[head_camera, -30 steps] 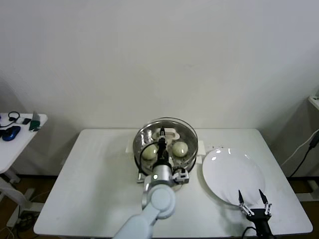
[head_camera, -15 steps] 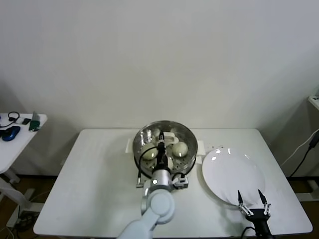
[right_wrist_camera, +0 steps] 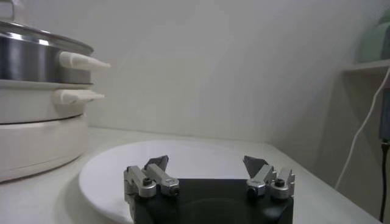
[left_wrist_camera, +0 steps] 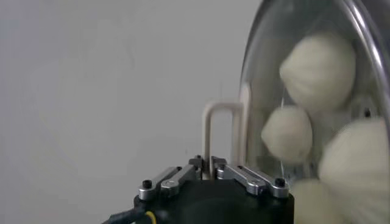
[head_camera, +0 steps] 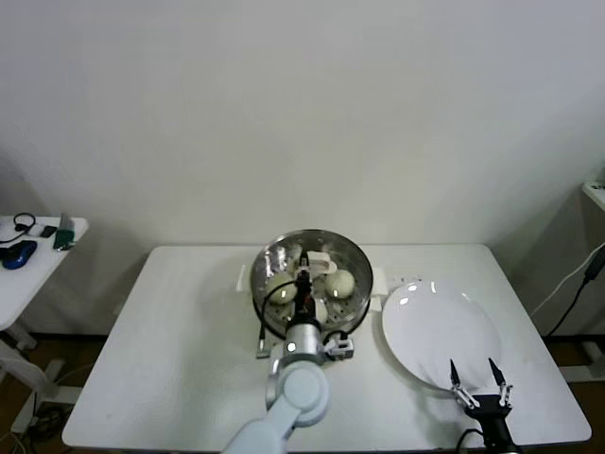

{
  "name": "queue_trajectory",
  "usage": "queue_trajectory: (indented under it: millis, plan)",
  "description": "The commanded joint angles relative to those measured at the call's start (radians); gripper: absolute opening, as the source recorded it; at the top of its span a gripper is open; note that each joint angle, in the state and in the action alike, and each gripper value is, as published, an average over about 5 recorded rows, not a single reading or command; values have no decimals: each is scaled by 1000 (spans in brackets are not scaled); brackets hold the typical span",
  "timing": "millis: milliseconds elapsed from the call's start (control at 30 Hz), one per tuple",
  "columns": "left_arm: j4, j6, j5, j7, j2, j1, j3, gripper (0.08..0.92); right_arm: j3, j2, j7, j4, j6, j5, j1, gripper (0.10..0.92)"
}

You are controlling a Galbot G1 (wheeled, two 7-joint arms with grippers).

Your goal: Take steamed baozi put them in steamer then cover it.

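The steamer (head_camera: 355, 263), a shiny steel pot on a cream base, stands at the table's back middle. The glass cover (left_wrist_camera: 304, 36) lies on it, with the baozi (head_camera: 341, 281) showing beneath the glass. The left wrist view shows several baozi (left_wrist_camera: 317, 67) through the glass. My left gripper (head_camera: 304, 276) is over the pot, shut on the cover's cream handle (left_wrist_camera: 210, 131), as the left wrist view (left_wrist_camera: 206, 162) shows. My right gripper (head_camera: 472, 376) is open and empty over the near edge of the white plate (head_camera: 437, 326).
The empty white plate (right_wrist_camera: 195, 152) lies right of the steamer (right_wrist_camera: 36, 61), whose side handles (right_wrist_camera: 82, 61) point toward it. A small side table (head_camera: 38, 248) with dark items stands far left. A cable (head_camera: 577, 279) hangs at the right edge.
My left gripper has lowered the cover from a raised position down onto the steamer. The right arm has not moved.
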Motion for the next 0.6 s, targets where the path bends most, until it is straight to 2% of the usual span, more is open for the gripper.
queue_trajectory:
  millis: [33, 267, 433, 600]
  plan:
    - [-45, 17, -60, 4, 18, -8, 27, 212, -3, 2, -3, 1, -4, -4, 2, 823]
    - [-176, 41, -174, 18, 63, -18, 69, 411, -8, 4, -13, 3, -26, -6, 10, 823]
    - [-298, 46, -241, 27, 142, 37, 59, 558, -14, -6, -12, 15, -96, 6, 11, 823]
    - [-400, -34, -365, -71, 206, 160, -41, 697, -27, -17, 46, 49, -143, 30, -1, 823]
